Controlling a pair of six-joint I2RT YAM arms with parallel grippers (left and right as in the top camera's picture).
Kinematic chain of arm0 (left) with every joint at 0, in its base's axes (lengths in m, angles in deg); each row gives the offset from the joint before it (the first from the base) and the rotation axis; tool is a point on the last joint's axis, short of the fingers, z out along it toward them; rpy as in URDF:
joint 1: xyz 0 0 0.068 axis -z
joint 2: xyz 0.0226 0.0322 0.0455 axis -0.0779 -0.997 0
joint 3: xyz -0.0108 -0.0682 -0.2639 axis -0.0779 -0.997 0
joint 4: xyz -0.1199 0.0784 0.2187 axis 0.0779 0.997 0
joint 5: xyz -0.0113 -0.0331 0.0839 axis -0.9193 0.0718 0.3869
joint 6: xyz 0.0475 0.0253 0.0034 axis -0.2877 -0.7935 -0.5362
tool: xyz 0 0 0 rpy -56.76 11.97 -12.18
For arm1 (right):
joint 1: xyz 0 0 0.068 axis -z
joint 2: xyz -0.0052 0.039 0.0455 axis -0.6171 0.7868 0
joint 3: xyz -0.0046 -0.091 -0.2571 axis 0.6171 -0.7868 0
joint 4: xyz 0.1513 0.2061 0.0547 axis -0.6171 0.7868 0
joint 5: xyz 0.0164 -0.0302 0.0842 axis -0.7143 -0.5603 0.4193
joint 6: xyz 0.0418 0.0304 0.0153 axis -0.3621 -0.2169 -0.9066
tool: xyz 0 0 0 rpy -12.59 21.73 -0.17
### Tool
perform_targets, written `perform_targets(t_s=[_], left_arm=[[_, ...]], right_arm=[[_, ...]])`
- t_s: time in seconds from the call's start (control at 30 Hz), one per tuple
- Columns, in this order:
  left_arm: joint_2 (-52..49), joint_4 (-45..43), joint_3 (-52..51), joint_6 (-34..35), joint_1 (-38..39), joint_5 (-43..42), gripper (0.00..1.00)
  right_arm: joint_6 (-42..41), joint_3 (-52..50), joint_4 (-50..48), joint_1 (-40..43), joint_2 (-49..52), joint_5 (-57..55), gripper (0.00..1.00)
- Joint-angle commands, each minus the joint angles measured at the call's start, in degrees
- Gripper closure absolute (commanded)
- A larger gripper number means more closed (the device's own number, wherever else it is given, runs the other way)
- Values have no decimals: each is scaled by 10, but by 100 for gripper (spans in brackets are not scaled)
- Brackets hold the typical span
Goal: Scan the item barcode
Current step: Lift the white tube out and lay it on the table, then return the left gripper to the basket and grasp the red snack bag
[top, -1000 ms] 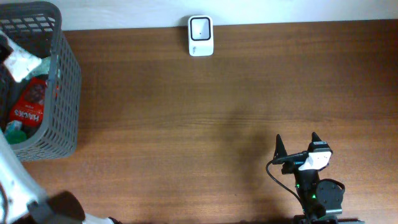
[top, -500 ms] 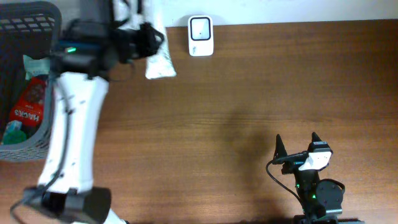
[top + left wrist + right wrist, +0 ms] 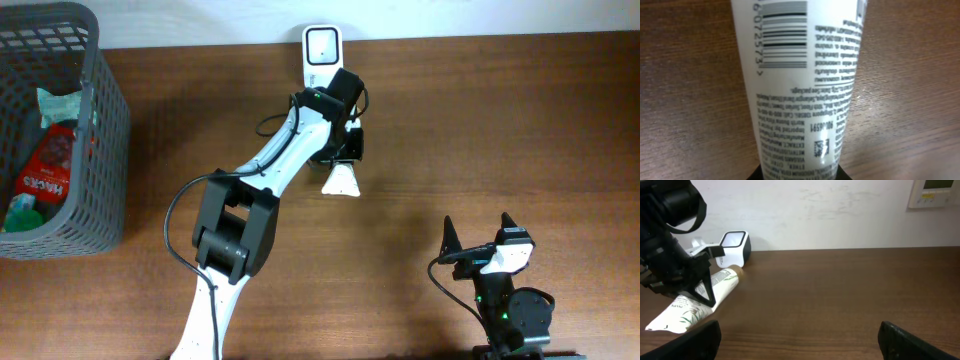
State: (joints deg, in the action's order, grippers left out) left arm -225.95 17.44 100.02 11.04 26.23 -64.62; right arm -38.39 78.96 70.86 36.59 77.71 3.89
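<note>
Halfway, I judge: my left claw (image 3: 345,150) grips the tube (image 3: 341,180) near the scanner (image 3: 322,55), barcode unscanned; right claw (image 3: 476,226) gapes wide.

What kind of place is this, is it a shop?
Probably a pretend shop checkout on a wooden table: a white barcode scanner, a grey basket of packets, and a tube with a barcode.
</note>
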Motion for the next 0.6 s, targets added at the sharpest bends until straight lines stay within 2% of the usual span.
perform_targets(t_s=[0.0,0.1,0.23,0.33,0.43,0.57], left_arm=[[7,-14,9,7,0,14,51],[11,-7,46,7,-8,-7,52],[42,75,200,-3,-53,-21,51],[80,142,353,-19,-112,-20,47],[118,178,436,-19,-185,-18,46],[178,194,469,-19,-344,-10,35]], right_arm=[[-2,-5,1,3,-4,-5,2],[-2,-5,1,3,-4,-5,1],[-2,-5,1,3,-4,-5,2],[-2,-5,1,3,-4,-5,1],[-2,-5,1,3,-4,-5,1],[-2,-5,1,3,-4,-5,1]])
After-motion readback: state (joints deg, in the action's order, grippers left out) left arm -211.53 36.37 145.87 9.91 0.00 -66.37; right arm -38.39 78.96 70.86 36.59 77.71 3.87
